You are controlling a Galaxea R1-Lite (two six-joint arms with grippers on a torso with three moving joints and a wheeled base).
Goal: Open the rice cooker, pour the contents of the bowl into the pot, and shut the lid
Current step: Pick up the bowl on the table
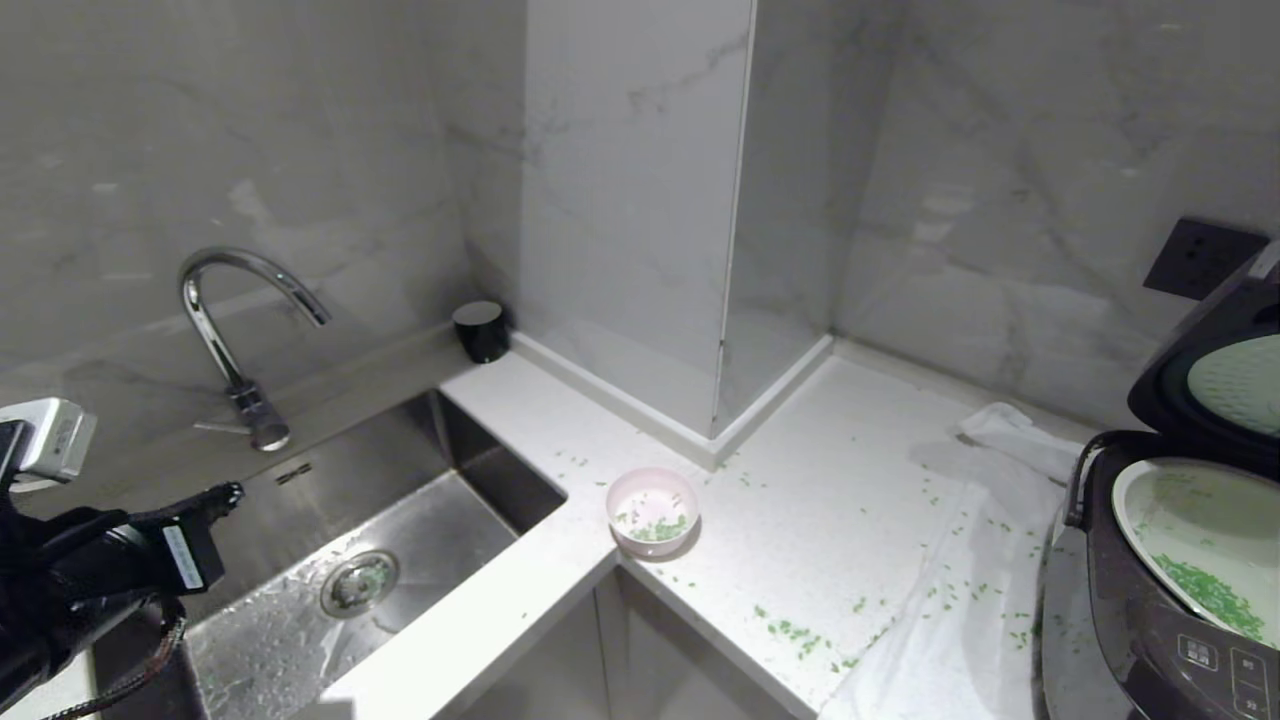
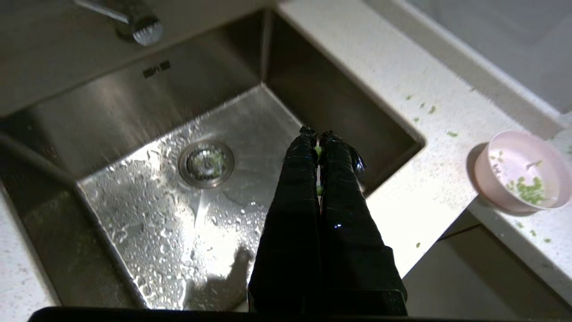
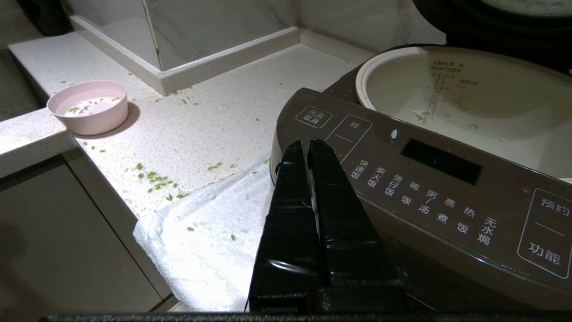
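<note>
Bowl (image 1: pixel 652 510), pale pink, round, smooth, upright on speckled counter (image 1: pixel 820 480) corner, green bits (image 1: pixel 660 528) inside. Left gripper (image 2: pixel 316 134) over wet steel sink (image 2: pixel 147 89), jaws pressed together, bowl well apart. Right gripper (image 3: pixel 306 145) likewise closed, before cooker (image 3: pixel 429 188) panel; lid (image 1: pixel 1215 385) up.

The dark rice cooker (image 1: pixel 1150 610) stood with its lid (image 1: pixel 1215 385) raised, green bits (image 1: pixel 1210 595) lying in its white pot (image 3: pixel 469 96), while the pink bowl (image 1: pixel 652 510) sat upright on the counter, well apart, holding a few more.

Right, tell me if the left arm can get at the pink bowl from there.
Probably yes: the left gripper hangs shut over the sink, and only bare counter edge separates it from the bowl. It must open first.
</note>
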